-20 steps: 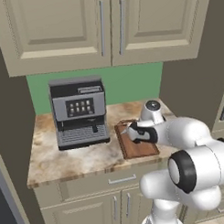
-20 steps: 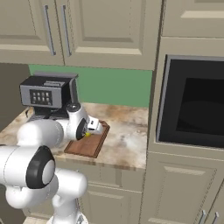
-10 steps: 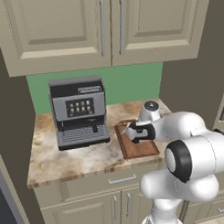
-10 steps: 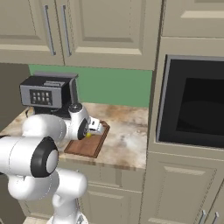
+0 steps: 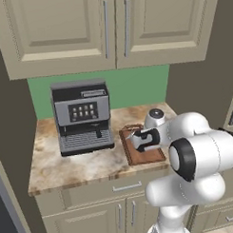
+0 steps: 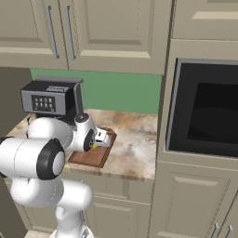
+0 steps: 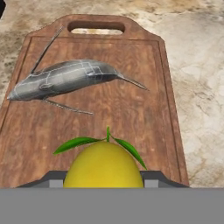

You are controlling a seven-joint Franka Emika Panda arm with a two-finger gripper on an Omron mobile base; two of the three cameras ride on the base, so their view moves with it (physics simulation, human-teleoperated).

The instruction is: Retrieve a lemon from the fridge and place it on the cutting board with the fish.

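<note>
Holding the lemon between its fingers, the gripper is hovering over the cutting board, as the hand view shows: the fruit is sitting at the 6 o'clock edge of that view, its green leaves pointing toward 12 o'clock. The fish is lying across the board toward 10 o'clock of the lemon, well apart from it. In the left base view the cutting board is resting on the countertop, at 3 o'clock of the coffee machine. The retrieval appears complete. Whether the lemon is already touching the wood is not discernible; lowering, releasing and withdrawing are judged to be remaining.
</note>
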